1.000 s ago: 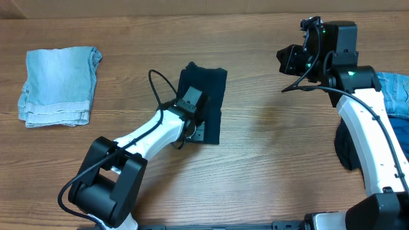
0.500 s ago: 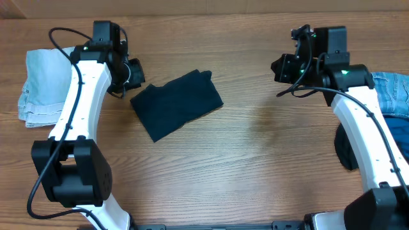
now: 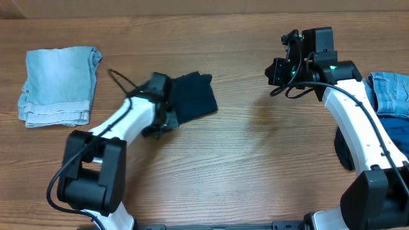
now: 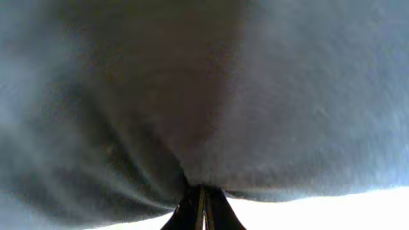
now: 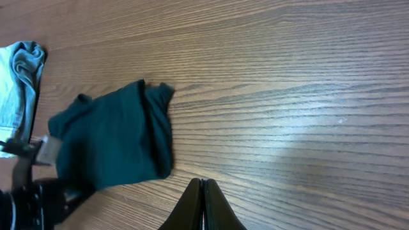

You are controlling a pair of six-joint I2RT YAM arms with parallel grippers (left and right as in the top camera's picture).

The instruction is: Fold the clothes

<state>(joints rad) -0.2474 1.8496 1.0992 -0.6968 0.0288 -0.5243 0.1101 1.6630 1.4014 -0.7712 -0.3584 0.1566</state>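
A dark navy garment lies bunched on the wood at mid-table. My left gripper sits on its left edge. In the left wrist view the dark garment fills the frame, and its folds run down into the left gripper, which is shut on the cloth. A folded light-blue denim piece rests at the far left. My right gripper hovers at the back right, apart from the clothes. In its own view the right gripper is shut over bare wood with nothing in it, the dark garment lying ahead to its left.
More light-blue denim and a dark heap lie at the right edge, partly under the right arm. The left arm's cable loops above the table between the folded denim and the dark garment.
Half a second ago my left arm stood at the back left, off the spread dark garment. Now its gripper is on the garment's left edge and the cloth looks narrower. The right gripper drifted slightly left.
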